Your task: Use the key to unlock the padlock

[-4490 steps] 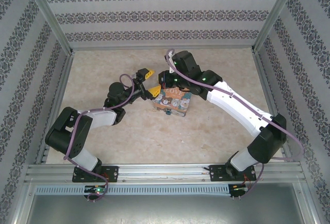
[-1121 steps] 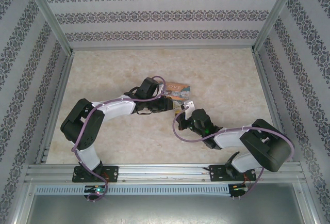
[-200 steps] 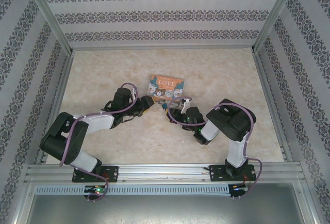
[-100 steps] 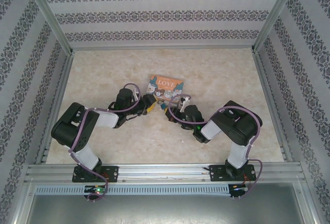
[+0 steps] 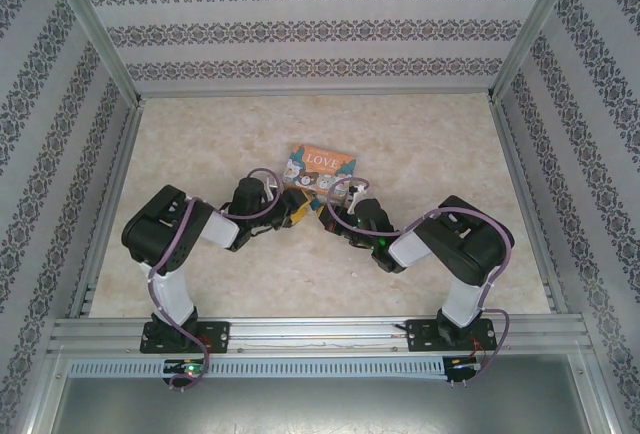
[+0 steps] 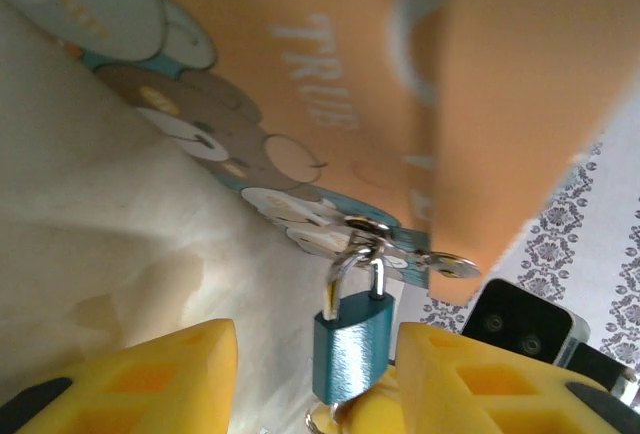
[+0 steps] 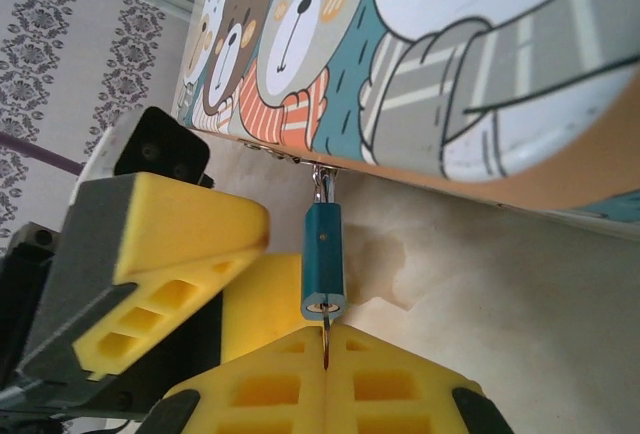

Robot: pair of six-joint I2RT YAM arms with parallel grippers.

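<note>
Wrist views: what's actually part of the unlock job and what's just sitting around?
In the job: padlock; key, at the padlock's bottom end; right pincer, shut on the key; left pincer, open either side of the padlock.
Just there: LOVE tin, whose clasp the padlock hangs from; table; patterned walls.

This is a robot test cell in a lab rather than a home. Aluminium frame posts point(image 5: 92, 29) box in a marble-patterned table point(image 5: 430, 154). The walls are flat panels of striped wallpaper point(image 5: 320, 32). The left arm point(image 5: 158, 236) and right arm point(image 5: 470, 244) are bolted to a slotted metal rail point(image 5: 320, 334) beside a cable duct point(image 5: 320, 366).
</note>
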